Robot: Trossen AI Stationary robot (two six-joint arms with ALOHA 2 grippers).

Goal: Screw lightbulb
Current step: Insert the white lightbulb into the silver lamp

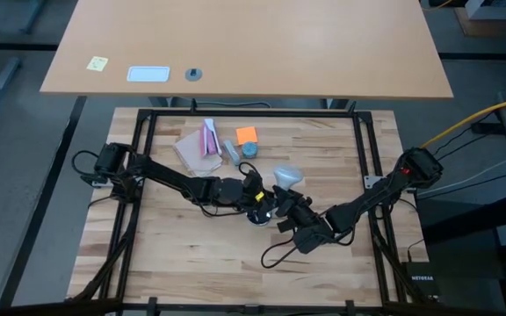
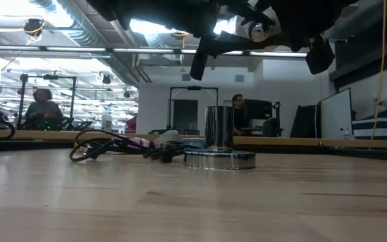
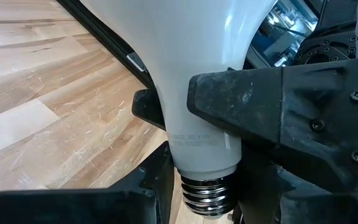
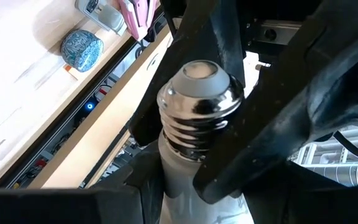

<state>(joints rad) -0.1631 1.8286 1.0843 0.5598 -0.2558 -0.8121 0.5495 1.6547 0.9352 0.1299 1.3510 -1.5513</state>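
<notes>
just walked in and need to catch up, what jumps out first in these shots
The frosted white lightbulb stands out, gripped at its pale neck by the right end effector above mid-table. Directly underneath stands the silver socket, still empty. The left end effector sits closed around the bulb's screw base.

Both arms reach to mid-table, left pincer (image 1: 255, 195) closed around the bulb's screw base, right pincer (image 1: 286, 204) partly spread.

Overhead view looks straight down; low view looks level across the table (image 2: 180, 202); both wrist views closely frame the lightbulb (image 3: 191, 93).
</notes>
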